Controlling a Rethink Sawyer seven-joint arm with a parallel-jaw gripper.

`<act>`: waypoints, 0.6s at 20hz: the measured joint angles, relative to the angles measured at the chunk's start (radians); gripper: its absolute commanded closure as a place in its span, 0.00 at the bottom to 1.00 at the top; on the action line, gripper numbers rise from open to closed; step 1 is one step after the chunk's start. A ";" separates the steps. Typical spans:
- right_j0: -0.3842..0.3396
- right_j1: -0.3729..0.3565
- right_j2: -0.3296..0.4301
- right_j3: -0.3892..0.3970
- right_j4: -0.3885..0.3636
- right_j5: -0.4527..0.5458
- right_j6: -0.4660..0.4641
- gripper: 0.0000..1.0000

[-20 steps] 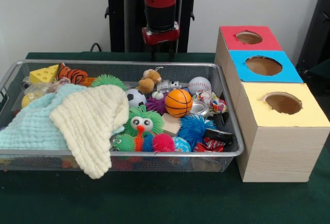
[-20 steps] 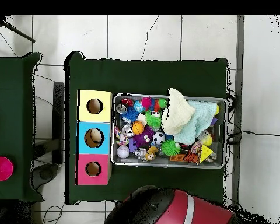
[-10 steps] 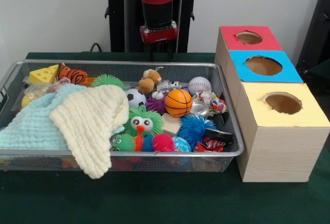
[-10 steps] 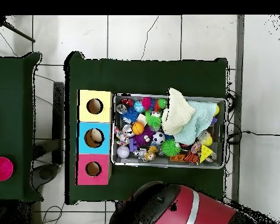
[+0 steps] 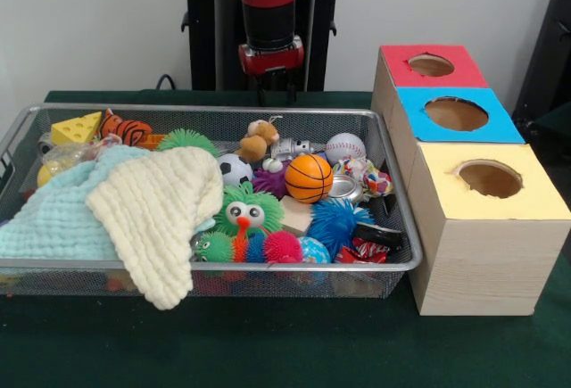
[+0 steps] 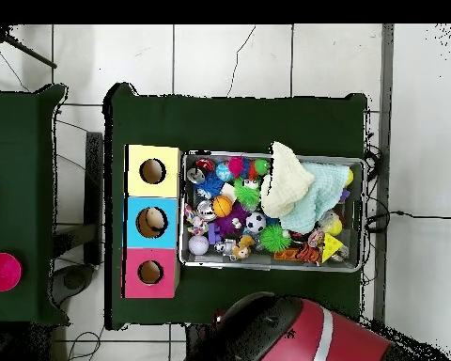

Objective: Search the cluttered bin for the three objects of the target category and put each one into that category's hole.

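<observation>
Now the gripper (image 5: 275, 95) is hanging behind the wire bin's (image 5: 393, 194) far rim; its claw is spread. An orange basketball (image 5: 309, 177) with black seams is sitting in the right part of the bin, beside the white baseball (image 5: 344, 147).

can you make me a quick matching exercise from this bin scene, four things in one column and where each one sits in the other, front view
Things:
1. basketball
2. cheese wedge
3. cream cloth
4. yellow-topped box

Places:
A. draped over the bin's near rim
B. far left corner of the bin
C. outside the bin, nearest the camera in the row of boxes
D. right part of the bin, beside the purple toy

Pairs: 1-D, 2-B, 3-A, 4-C
</observation>
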 measured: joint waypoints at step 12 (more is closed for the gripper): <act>0.014 -0.008 0.000 0.007 0.044 0.016 0.000 0.00</act>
